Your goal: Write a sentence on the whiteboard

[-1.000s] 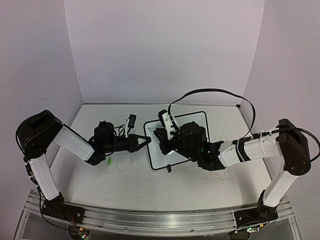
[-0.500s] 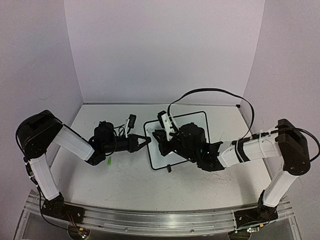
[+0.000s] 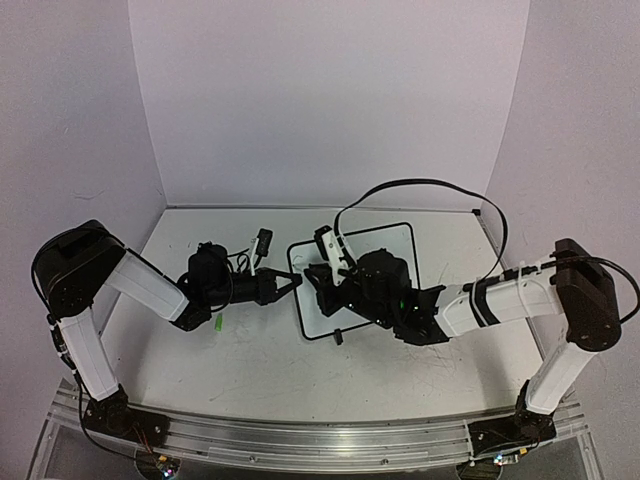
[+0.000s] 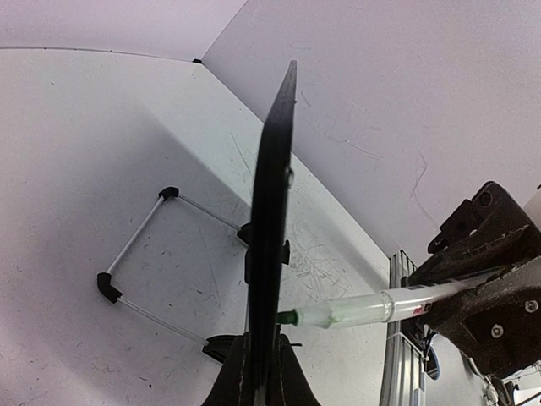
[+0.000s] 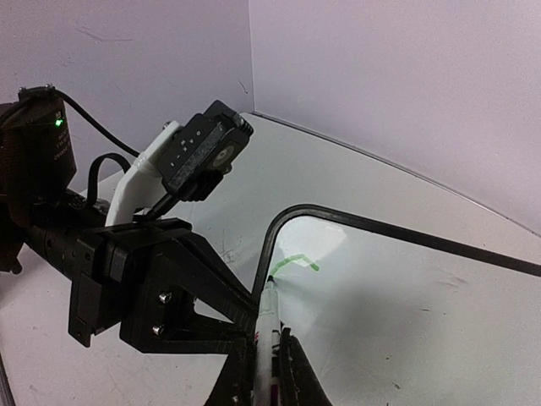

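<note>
The whiteboard (image 3: 392, 240) stands tilted at mid-table. My left gripper (image 3: 295, 281) is shut on its left edge; the left wrist view shows the board edge-on (image 4: 275, 186) between my fingers (image 4: 243, 376). My right gripper (image 3: 330, 285) is shut on a marker (image 5: 268, 326), whose green tip touches the board near its rounded corner. In the left wrist view the marker (image 4: 363, 310) meets the board from the right. Of the sentence only one short curved green stroke (image 5: 296, 260) shows on the board (image 5: 406, 304). The left gripper (image 5: 194, 283) clamps the frame beside it.
A small green cap (image 3: 218, 322) lies on the tabletop under the left arm. The board's wire stand (image 4: 135, 254) rests on the table behind it, and a black foot (image 3: 338, 338) shows at its near edge. An aluminium rail (image 3: 300, 440) runs along the near edge. Walls enclose three sides.
My right gripper with the marker has shifted slightly down the board. The left gripper and the board have stayed still.
</note>
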Robot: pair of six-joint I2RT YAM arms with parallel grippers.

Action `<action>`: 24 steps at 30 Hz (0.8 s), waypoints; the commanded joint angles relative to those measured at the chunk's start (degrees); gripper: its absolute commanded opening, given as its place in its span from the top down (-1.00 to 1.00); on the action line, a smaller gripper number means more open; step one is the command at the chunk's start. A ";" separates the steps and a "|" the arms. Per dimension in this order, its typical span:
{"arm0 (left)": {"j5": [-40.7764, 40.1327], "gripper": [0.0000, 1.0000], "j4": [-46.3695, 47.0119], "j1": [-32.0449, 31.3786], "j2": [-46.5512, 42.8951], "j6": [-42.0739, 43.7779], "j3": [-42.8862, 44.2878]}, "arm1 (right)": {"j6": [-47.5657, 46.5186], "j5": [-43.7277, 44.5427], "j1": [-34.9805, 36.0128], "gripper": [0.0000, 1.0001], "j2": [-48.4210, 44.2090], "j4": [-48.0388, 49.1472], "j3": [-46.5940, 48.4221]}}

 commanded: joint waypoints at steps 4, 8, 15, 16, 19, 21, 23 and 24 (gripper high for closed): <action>-1.68 1.00 0.00 0.39 -0.84 0.16 -0.44 | 1.31 1.17 0.12 1.00 -0.18 -0.69 -1.96; -1.70 0.99 0.00 0.39 -0.84 0.13 -0.57 | 1.61 1.42 0.12 1.00 -0.54 -0.85 -2.54; -1.73 1.00 0.00 0.39 -1.14 0.24 -0.80 | 2.19 4.04 0.09 1.00 -0.81 -1.41 -2.91; -1.71 1.00 0.00 0.39 -1.09 0.25 -0.77 | 2.24 4.12 0.09 1.00 -0.83 -1.47 -2.91; -1.70 1.00 0.00 0.39 -1.14 0.20 -0.83 | 2.48 4.34 0.10 1.00 -0.93 -1.57 -3.08; -1.70 1.00 -0.03 0.39 -1.21 0.29 -0.96 | 2.67 4.84 0.12 1.00 -0.94 -1.70 -3.15; -1.72 1.00 0.00 0.39 -1.31 0.32 -1.04 | 2.75 5.30 0.12 1.00 -0.94 -1.85 -3.15; -1.70 1.00 0.01 0.39 -1.33 0.31 -1.10 | 2.75 5.48 0.11 1.00 -0.97 -1.90 -3.17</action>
